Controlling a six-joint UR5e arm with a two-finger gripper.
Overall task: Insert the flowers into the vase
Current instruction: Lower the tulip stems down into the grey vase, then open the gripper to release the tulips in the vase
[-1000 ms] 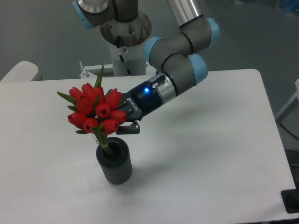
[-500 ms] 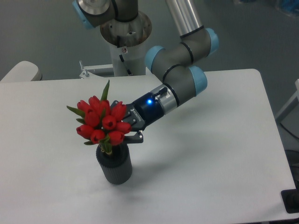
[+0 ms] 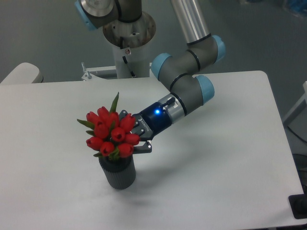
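The tight bunch of red tulip buds with green pointed leaves [image 3: 111, 133] sat directly over the small dark grey ribbed cylindrical vase [image 3: 118, 174], the lowest buds touching or just above its rim. Stems were hidden behind the buds, so depth inside the mouth could not be read. The bunch was wider than the vase and leaned a little left, with one long leaf sticking up at the top.

The black two-finger gripper [image 3: 134, 134] came in from the right about level, clamped on the right side of the bunch. One finger [image 3: 142, 148] showed under the buds, just above the vase rim. A blue light glowed on the wrist.

The vase stood upright on the white table [image 3: 220, 158], left of centre. The arm's grey base column [image 3: 128, 38] stood behind the far table edge.
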